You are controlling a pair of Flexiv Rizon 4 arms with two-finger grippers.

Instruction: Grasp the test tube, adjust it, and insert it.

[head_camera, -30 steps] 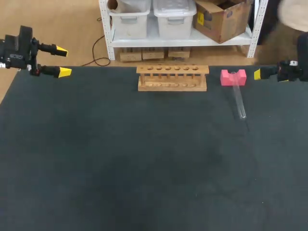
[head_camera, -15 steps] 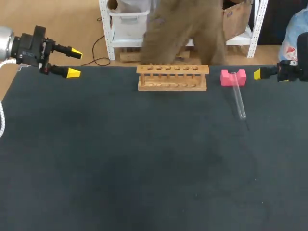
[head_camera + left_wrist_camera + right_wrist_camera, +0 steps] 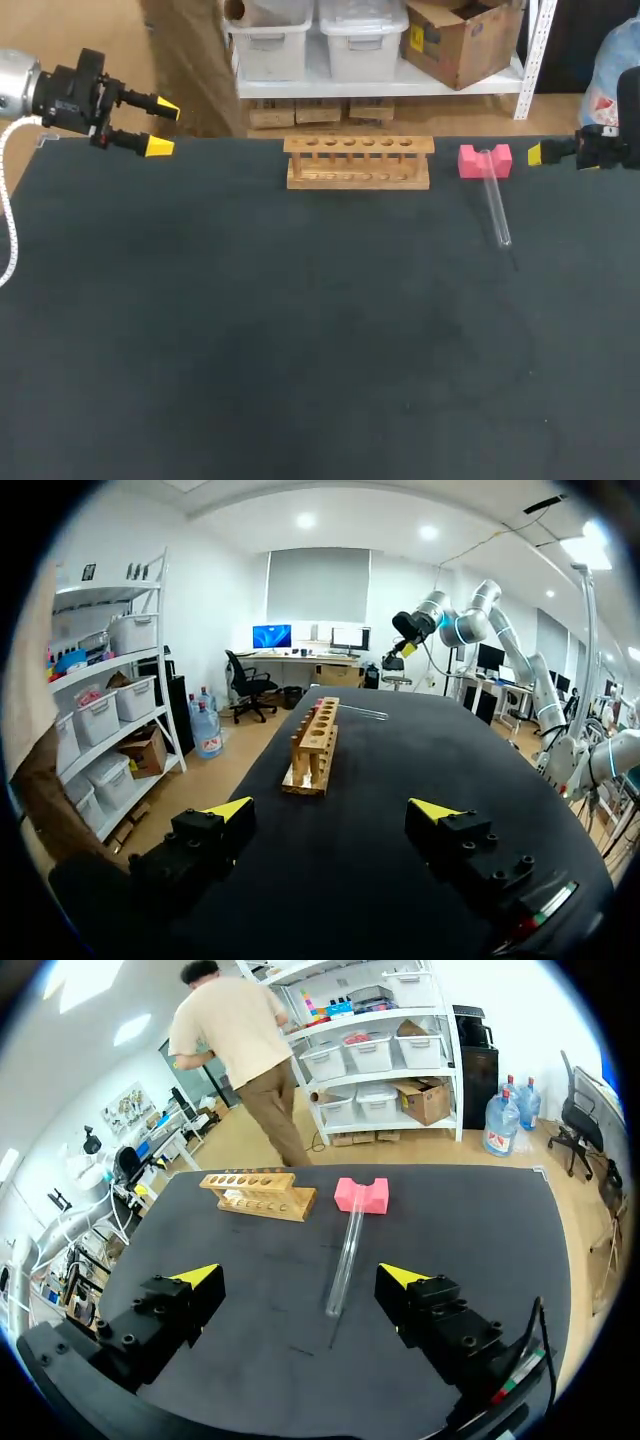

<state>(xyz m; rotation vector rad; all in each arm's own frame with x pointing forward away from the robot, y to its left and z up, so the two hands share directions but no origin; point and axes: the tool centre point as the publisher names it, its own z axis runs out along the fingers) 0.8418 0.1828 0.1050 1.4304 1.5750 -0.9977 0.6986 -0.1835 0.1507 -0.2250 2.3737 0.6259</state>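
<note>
A clear test tube (image 3: 496,210) lies on the dark table, its upper end resting in a pink block (image 3: 485,160). Left of the block, a wooden rack (image 3: 358,162) with a row of holes stands at the back edge. My right gripper (image 3: 540,153) hovers at the table's right edge beside the block. It is open, and the tube (image 3: 347,1250) and the block (image 3: 361,1194) lie ahead of it. My left gripper (image 3: 163,128) is open and empty over the back left corner, with the rack (image 3: 313,748) far ahead of it.
The table (image 3: 300,340) is a wide dark mat with nothing else on it. The rack (image 3: 258,1194) stands just beside the pink block, a short gap between them.
My left gripper has moved right, in over the back left corner. The right arm, tube, block and rack have stayed put.
</note>
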